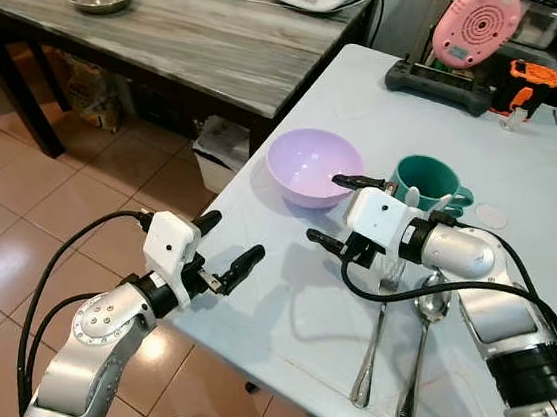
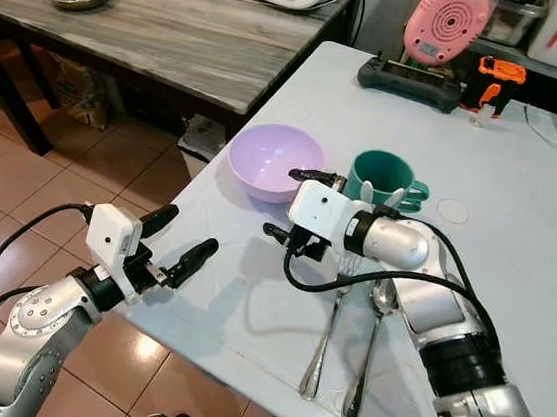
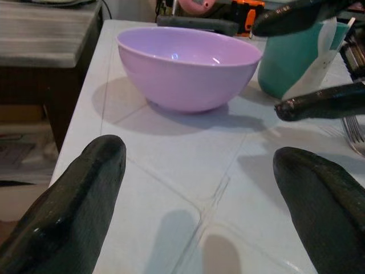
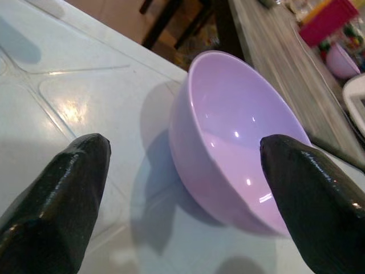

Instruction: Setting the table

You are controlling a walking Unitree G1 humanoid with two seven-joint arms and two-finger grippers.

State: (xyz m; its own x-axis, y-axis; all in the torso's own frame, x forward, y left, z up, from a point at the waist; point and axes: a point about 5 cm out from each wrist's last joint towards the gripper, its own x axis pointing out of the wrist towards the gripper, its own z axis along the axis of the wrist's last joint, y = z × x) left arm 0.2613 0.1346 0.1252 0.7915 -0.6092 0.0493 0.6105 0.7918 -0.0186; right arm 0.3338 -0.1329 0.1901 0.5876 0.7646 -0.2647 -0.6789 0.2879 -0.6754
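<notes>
On the white table [image 1: 296, 321], near its front-left part, I see a lilac bowl [image 1: 313, 167] standing upright, mouth up. Just beside it, toward my right, stands a green mug [image 1: 428, 180] with its handle turned away from the bowl. A fork [image 1: 373, 350] and a spoon [image 1: 421, 356] lie side by side nearer to me, their long axes running roughly front to back, heads pointing toward the mug, handles toward the near edge.

My right tool [image 1: 339, 210] hovers just in front of the bowl with its fingers spread wide and nothing between them. In the right wrist view one finger sits over the bowl's rim and the other over bare table beside it. The tool's body partly hides the fork's head.

My left tool [image 1: 226, 248] is held at the table's left edge, fingers apart and empty, aimed across the surface toward the bowl; in its wrist view bare table lies between it and the bowl.

Open table surface lies in front of the bowl and left of the cutlery. The bowl sits near the left edge, beyond which is tiled floor [image 1: 13, 239]. At the far end of the table lie a black controller [image 1: 439, 84] and a pink device [image 1: 475, 28].
</notes>
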